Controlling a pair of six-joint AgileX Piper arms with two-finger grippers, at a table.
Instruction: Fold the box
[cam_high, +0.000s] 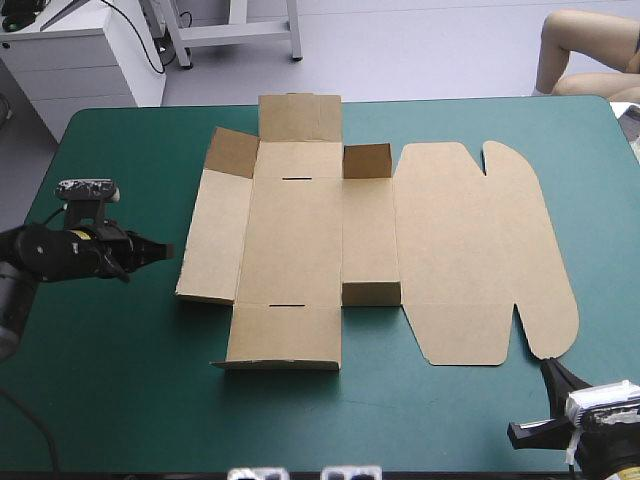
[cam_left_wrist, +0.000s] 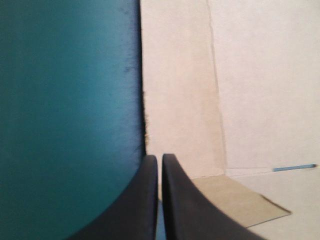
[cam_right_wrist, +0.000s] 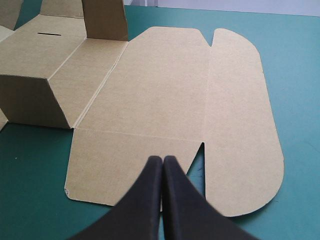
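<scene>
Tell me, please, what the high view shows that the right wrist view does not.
Only the high view: the whole box out to its left edge, and the left tool beside that edge, apart from it. Only the right wrist view: the right tool plainly shut in a pointed arch, aimed at the lid. Both: the lid lying flat with its rounded flaps, the raised flaps beside it, and the teal-green cover.
</scene>
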